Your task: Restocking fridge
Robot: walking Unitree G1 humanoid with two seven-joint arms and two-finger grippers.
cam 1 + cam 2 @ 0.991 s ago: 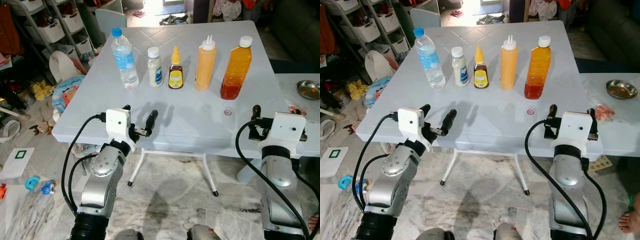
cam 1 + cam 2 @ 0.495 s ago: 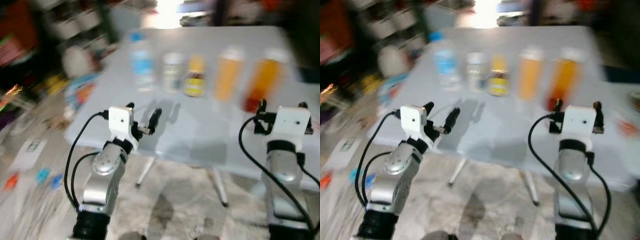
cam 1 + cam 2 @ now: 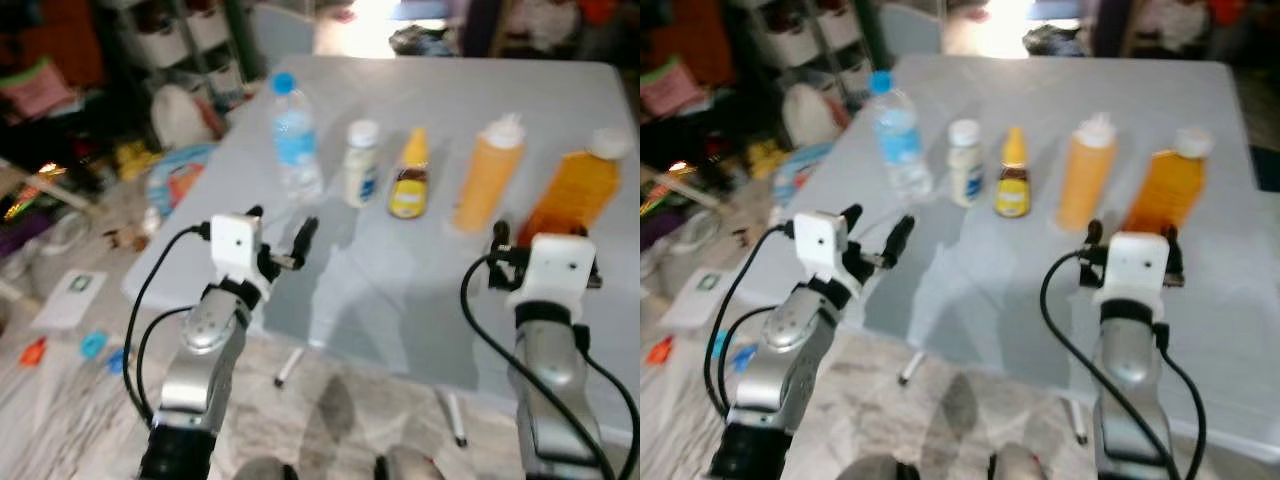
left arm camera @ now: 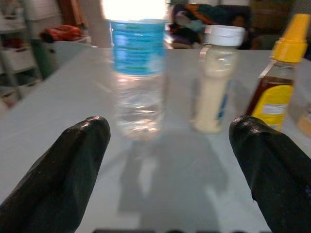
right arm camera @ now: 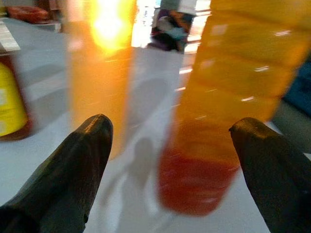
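Five containers stand in a row on the bench [image 3: 400, 290]: water bottle [image 3: 296, 140], white bottle [image 3: 360, 163], honey [image 3: 410, 178], squeeze bottle [image 3: 486, 174], oil bottle [image 3: 575, 190]. The left hand [image 4: 170, 165] hovers over the bench's near edge, fingers wide apart and empty, facing the water bottle. The right hand [image 5: 175, 170], equally open and empty, sits just before the oil bottle.

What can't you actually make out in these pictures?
- Label text on the honey bottle and white bottle: blurred in both eye views.
- Oil bottle: its top is cut off by the right wrist view's edge.
- Squeeze bottle: glare and blur wash it out there.
- Water bottle: cap cut off in the left wrist view.
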